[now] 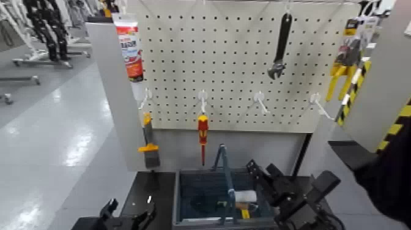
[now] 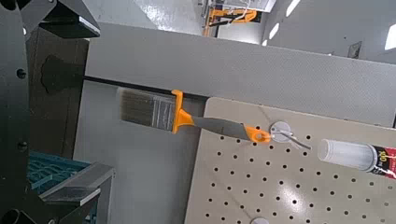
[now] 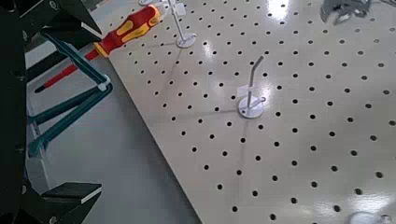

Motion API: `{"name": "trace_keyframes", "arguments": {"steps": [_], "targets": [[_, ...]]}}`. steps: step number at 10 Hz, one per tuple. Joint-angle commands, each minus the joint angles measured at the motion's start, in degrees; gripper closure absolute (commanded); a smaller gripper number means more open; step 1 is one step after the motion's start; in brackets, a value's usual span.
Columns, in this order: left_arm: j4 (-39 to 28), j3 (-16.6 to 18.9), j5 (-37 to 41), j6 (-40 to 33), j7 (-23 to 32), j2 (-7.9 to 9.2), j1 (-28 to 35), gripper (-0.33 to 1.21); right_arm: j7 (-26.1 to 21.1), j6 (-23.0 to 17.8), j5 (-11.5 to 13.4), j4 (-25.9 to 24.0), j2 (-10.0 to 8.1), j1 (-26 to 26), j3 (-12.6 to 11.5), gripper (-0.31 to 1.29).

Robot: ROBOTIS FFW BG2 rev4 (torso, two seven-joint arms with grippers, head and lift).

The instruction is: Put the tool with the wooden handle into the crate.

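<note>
head view: my right hand point(image 1: 282, 197) hovers over the right end of the crate point(image 1: 183, 211), just above its rim; i cannot tell whether its fingers are spread or closed, and nothing shows between them. my left hand point(image 1: 125, 218) sits low beside the crate's left side, parked; its state i cannot tell either. the paint roller lies inside the crate, right of the arched handle point(image 1: 227, 177), so i judge the placing done and the right arm is positioned to lift clear. only the white roller sleeve shows plainly; its long axis runs roughly across the crate, left to right, and the handle is hard to make out, so i cannot say which way it points. on the pegboard point(image 1: 232, 67) behind, the screwdriver point(image 1: 202, 136), brush point(image 1: 148, 144) and wrench point(image 1: 280, 46) hang from hooks, out of the arms' way.
</note>
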Motion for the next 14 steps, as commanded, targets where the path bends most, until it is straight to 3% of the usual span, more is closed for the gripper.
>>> {"name": "trace_keyframes", "arguments": {"steps": [1,4,5,11,14], "targets": [[0.00,0.09,0.00,-0.16,0.00,0.00,0.09,0.11,-4.56,0.03,7.40,-5.70,-0.01,3.41,-2.59,0.17],[0.00,0.09,0.00,-0.34,0.00,0.00,0.09,0.11,-9.31,1.08,16.19,-10.62,0.51,7.98,-5.22,0.17],[0.00,0.09,0.00,-0.34,0.00,0.00,0.09,0.11,-10.01,1.26,17.94,-11.67,0.87,9.56,-6.28,0.17],[0.00,0.09,-0.09,-1.13,0.09,0.00,0.36,0.11,-12.74,-3.75,24.89,-14.22,3.77,17.47,-9.27,0.17],[-0.09,0.17,-0.09,-1.66,0.09,0.18,0.53,0.11,-13.70,-5.95,30.07,-15.28,4.38,19.49,-9.53,0.17]]}}
